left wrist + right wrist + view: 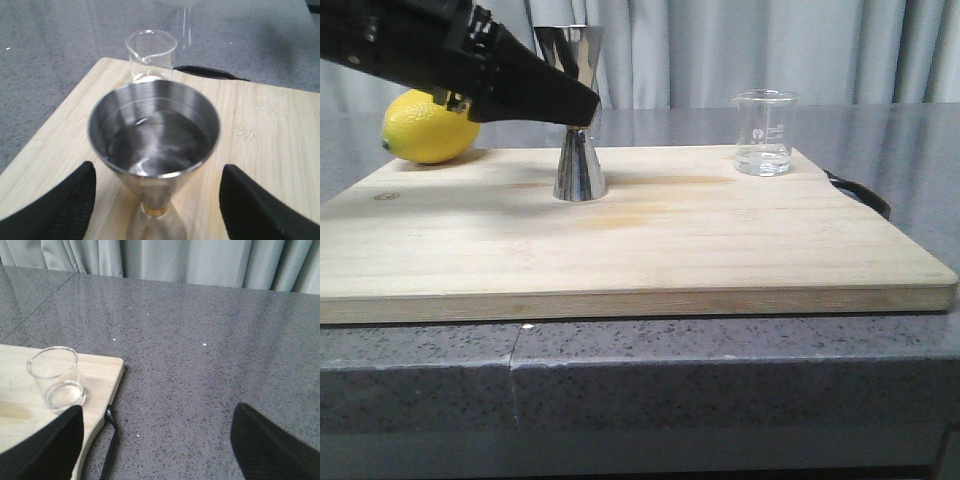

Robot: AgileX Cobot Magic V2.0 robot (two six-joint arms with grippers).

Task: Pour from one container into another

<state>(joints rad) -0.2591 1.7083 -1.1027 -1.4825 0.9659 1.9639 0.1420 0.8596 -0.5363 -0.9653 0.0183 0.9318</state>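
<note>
The steel hourglass jigger (580, 168) stands upright left of centre on the wooden board (670, 240). In the left wrist view the jigger (155, 135) shows clear liquid in its top cup and a gold band at its waist. My left gripper (586, 106) is open at waist height; its black fingers (65, 205) stand wide apart on either side, not touching it. The glass beaker (763, 146) stands at the board's far right corner with a little clear liquid; the beaker (150, 55) is behind the jigger. My right gripper (159, 412) is open over the grey table, beside the beaker (55, 377).
A lemon (425, 127) lies at the board's far left corner, behind my left arm. A black handle (865, 195) sticks out from the board's right edge, seen as the handle (112, 440) near my right gripper. Grey speckled tabletop (200, 355) and curtains surround the board.
</note>
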